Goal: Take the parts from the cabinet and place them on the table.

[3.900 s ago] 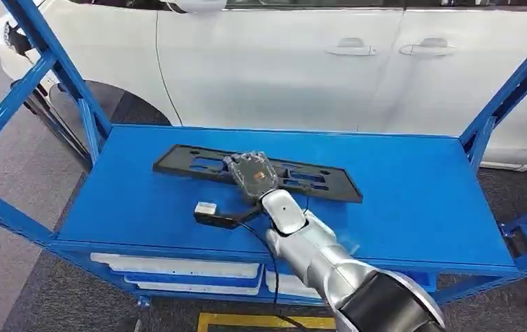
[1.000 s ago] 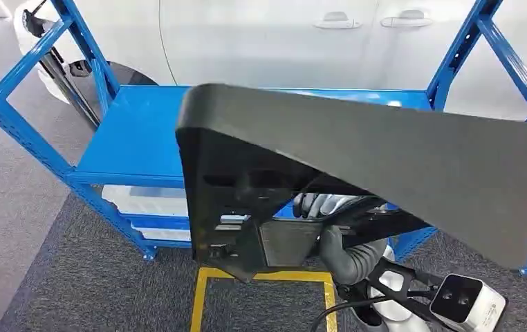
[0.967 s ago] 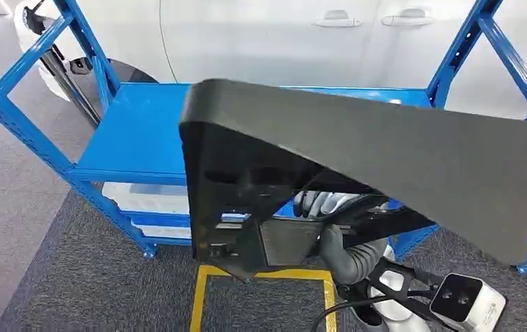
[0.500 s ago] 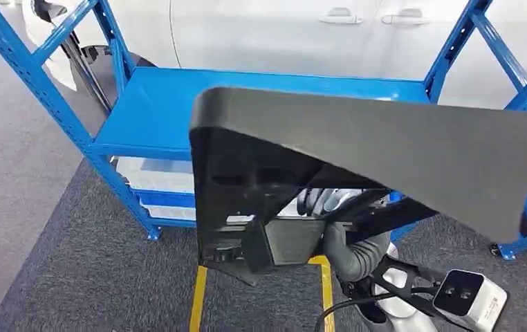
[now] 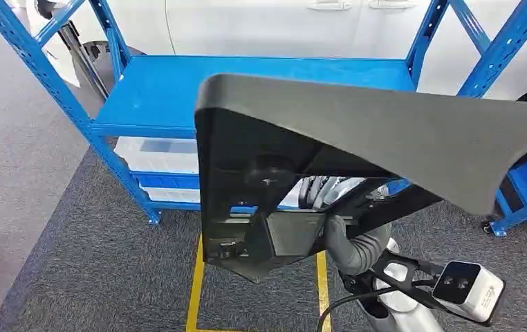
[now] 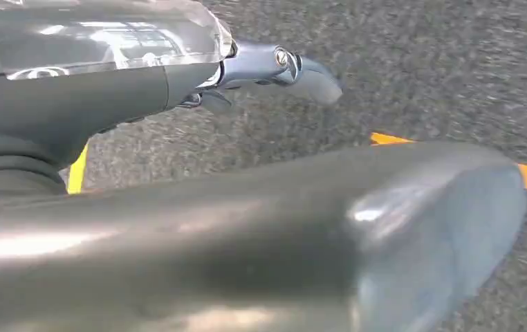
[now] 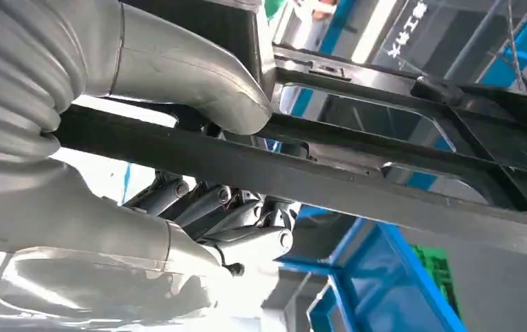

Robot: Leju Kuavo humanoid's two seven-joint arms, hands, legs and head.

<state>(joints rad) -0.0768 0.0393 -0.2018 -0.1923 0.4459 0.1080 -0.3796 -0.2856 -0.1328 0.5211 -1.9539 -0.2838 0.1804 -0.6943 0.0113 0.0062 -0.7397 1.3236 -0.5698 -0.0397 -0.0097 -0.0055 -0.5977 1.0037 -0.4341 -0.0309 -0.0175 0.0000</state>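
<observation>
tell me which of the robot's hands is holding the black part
The right hand: its fingers wrap a bar of the black part. The left hand hangs over carpet, holding nothing.

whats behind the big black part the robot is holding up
Behind the black part you can see the blue shelf and a white car. The right hand grips it; the part covers the shelf's front right side.

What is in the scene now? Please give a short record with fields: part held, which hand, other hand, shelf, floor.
part held: long black plastic part, lifted off the shelf and close in front of the head camera
which hand: right hand, fingers wrapped around a bar of the part
other hand: left hand hangs over the carpet, holding nothing
shelf: blue rack, top surface bare, white trays on the level below
floor: grey carpet with yellow tape lines
behind: white car beyond the rack
</observation>
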